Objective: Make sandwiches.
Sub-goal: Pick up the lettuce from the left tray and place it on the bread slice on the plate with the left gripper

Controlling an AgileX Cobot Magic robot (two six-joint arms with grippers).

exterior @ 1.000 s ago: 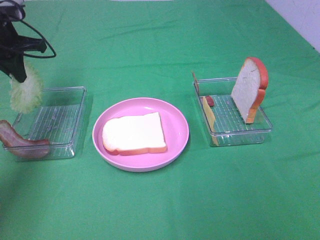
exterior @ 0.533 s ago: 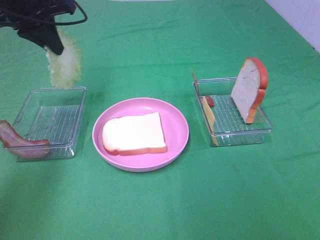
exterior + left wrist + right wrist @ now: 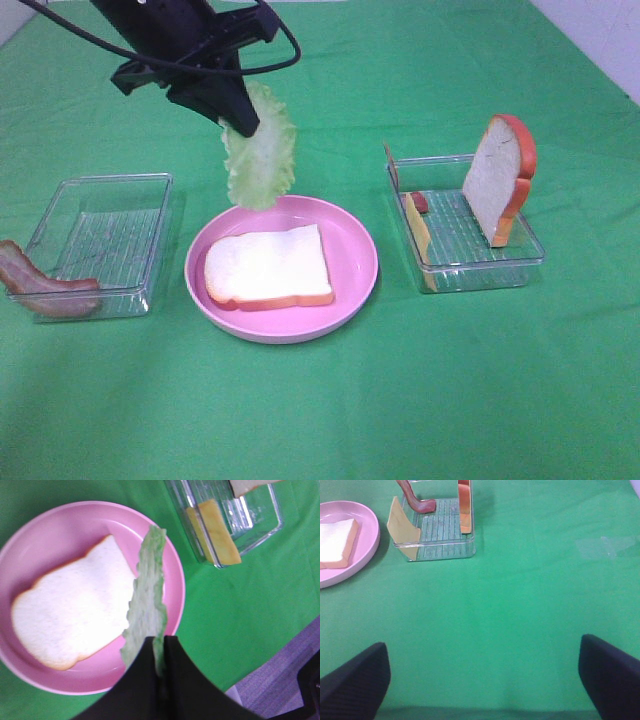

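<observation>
My left gripper is shut on a pale green lettuce leaf and holds it hanging above the far edge of the round pink plate. A white bread slice with orange-brown crust lies flat on that plate. In the left wrist view the lettuce hangs from the shut gripper over the bread. A second bread slice stands upright in the right clear tray, with yellow cheese at its left wall. My right gripper is open, high over bare cloth.
A left clear tray holds reddish-brown bacon strips hanging over its near left corner. A small red piece lies in the right tray. Green cloth covers the table. In the right wrist view the right tray lies ahead.
My left gripper has carried the lettuce leaf to the right, from over the left tray to above the plate's far edge. Nothing else has moved.
</observation>
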